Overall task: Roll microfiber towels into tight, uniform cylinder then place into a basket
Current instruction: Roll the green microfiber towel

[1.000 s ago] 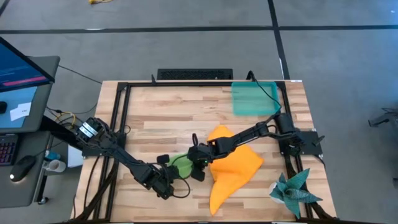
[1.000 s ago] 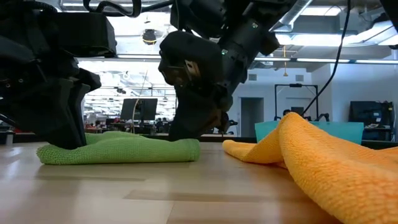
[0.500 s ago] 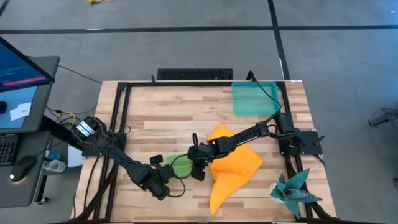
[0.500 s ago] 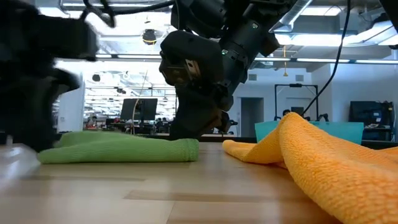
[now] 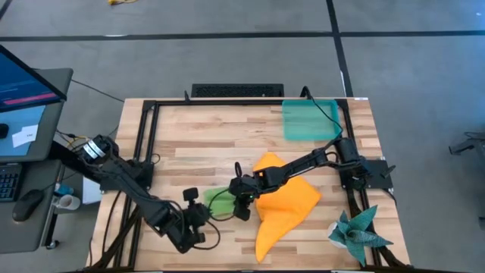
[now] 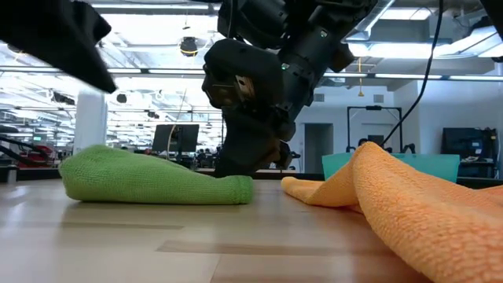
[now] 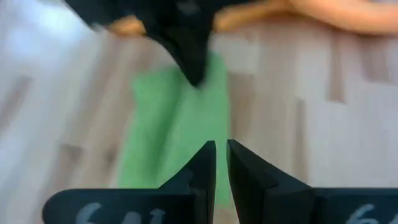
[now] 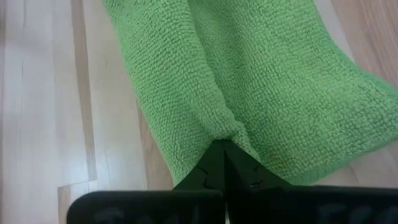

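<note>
The lime green towel (image 5: 220, 202) lies folded flat on the table, a low hump in the low view (image 6: 149, 181). My right gripper (image 8: 224, 149) is shut on its right end (image 5: 236, 199). My left gripper (image 7: 221, 163) hangs above the table off the towel's near left end (image 5: 201, 218), with its fingers together and nothing between them. The orange towel (image 5: 284, 203) lies crumpled just right of the green one. The teal basket (image 5: 309, 120) stands at the far right. My right gripper pinches a small pucker of the green towel's top (image 8: 219, 132) between its two fingertips, at the towel's right end. The fingers slant down onto it from the table's right side. The towel lies on the table, and the cloth wrinkles toward the tips.
A dark teal spiky plant stands at the near right corner. A black frame (image 5: 144, 129) runs around the table's edges. Bare wood shows across the far left of the table (image 5: 204, 136).
My left gripper has risen off the green towel's left end and drawn back toward the table's near left corner, tipping less steeply. The towel's left end, flat a second ago, now stands up as a rounder hump. The towel's right end has stayed put.
</note>
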